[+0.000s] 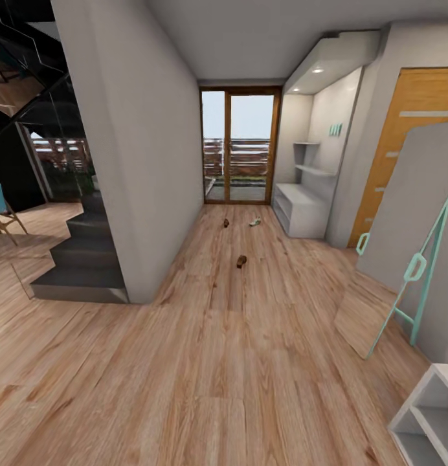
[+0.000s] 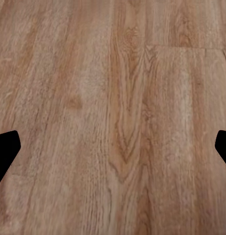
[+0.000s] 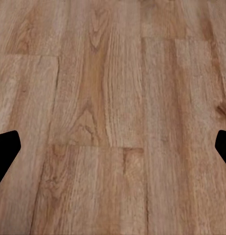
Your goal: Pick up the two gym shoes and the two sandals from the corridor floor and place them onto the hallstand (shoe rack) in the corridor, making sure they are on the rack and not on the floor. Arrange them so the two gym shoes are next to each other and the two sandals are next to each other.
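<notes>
A long corridor runs ahead, its light brown wood-plank floor (image 1: pixel 237 362) streaked with darker grain and leading to a wood-framed glass door (image 1: pixel 241 145) with a slatted railing outside. On the right side near that door stands the hallstand (image 1: pixel 302 210), a pale grey unit with a low bench top, open shelves beneath, and stepped shelves climbing the wall above it. Down on the boards, well away from here, lie three small shapes. Nearest is a dark brown sandal (image 1: pixel 241 261), just a low reddish-brown lump at this distance. Further on, to its left, is the second sandal (image 1: pixel 226 223), equally dark and small. To the right of that one, near the foot of the hallstand, lies a pale gym shoe (image 1: pixel 255 222), whitish with a hint of green; its details are too small to make out. A dark grey staircase (image 1: pixel 85 259) rises on the left behind a grey wall.

The left gripper (image 2: pixel 113 147) hangs over bare planks with its dark fingertips (image 2: pixel 6 147) spread wide and nothing between them. The right gripper (image 3: pixel 113 147) does likewise, fingertips (image 3: pixel 6 147) far apart above the floor.
</notes>
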Controlling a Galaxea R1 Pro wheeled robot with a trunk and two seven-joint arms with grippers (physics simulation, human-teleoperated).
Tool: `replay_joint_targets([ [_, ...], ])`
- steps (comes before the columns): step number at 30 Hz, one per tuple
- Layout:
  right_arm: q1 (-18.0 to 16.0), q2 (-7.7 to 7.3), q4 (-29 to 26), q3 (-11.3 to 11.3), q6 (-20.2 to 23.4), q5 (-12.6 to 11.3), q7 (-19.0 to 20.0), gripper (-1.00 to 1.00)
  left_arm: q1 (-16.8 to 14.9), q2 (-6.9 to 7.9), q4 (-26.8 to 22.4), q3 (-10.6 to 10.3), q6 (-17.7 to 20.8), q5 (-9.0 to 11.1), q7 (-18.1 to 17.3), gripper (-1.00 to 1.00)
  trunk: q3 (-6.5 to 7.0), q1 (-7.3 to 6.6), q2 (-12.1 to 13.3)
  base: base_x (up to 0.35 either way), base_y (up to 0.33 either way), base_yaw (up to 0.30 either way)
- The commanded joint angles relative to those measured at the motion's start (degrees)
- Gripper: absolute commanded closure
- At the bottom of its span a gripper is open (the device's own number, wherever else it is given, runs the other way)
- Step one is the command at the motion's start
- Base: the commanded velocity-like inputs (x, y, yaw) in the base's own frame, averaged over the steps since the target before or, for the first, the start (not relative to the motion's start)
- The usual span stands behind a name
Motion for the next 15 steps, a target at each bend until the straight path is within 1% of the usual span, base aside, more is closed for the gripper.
replay_joint_targets([
  [1,-0.02,0.0,0.04,-0.04,-0.18,-0.15,0.06,-1.0,-0.04,-0.01,0.04,0.12,-0.17,0.06,-0.09,-1.0,-0.06,0.03,-0.02,0.338,0.0,0.0],
  [15,-0.04,0.0,0.04,0.05,-0.18,-0.14,0.06,-1.0,-0.04,-0.02,0.04,0.12,-0.17,0.06,-0.09,-1.0,-0.06,0.03,-0.02,0.338,0.0,0.0],
])
